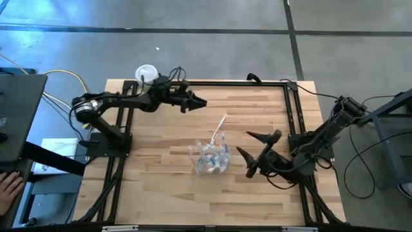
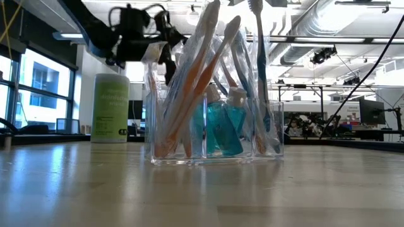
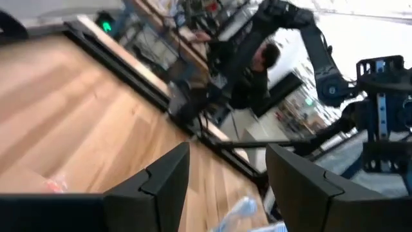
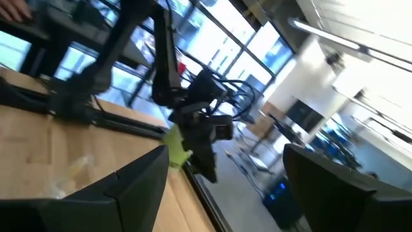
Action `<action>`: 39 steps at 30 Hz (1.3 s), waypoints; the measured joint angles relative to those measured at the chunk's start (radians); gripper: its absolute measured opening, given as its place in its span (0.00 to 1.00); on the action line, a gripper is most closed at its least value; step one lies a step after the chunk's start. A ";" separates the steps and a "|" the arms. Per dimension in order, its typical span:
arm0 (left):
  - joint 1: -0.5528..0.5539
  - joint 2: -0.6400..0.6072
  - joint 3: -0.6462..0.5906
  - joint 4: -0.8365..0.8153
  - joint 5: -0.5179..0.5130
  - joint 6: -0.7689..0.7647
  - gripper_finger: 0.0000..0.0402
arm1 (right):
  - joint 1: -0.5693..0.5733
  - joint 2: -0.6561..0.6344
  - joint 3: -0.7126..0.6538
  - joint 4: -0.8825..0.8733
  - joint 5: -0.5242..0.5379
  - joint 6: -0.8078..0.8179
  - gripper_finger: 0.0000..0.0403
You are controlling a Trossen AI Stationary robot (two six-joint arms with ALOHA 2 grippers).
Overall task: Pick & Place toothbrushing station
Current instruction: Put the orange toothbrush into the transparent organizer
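The toothbrushing station is a small clear holder (image 1: 211, 159) standing on its base in the middle of the table. It holds several thin toothbrushes (image 2: 208, 69) with teal and orange parts, which lean against its walls, and small teal bottles (image 2: 218, 126). My right gripper (image 1: 244, 143) is open just to the holder's right, high over the table, its fingers pointing at the holder. My left gripper (image 1: 198, 103) is open and empty, raised over the far left part of the table. It also shows in the low view (image 2: 151, 38).
A light-green bottle with a white cap (image 1: 147, 73) stands at the table's far left edge; it also shows in the low view (image 2: 110, 107). A dark frame rail (image 1: 290, 116) runs along the table's far and right sides. Bare wood (image 1: 161, 193) lies near and left of the holder.
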 joint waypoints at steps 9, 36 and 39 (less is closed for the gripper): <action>-0.002 0.109 0.064 -0.067 -0.028 0.003 0.50 | 0.035 -0.009 0.000 -0.005 0.196 -0.001 0.74; -0.215 0.117 0.290 -0.622 -0.589 -0.039 0.50 | -0.031 -0.093 0.000 -0.188 0.188 -0.020 0.74; -0.245 0.117 0.290 -0.613 -0.631 -0.085 0.50 | -0.031 -0.089 0.000 -0.202 0.188 0.015 0.74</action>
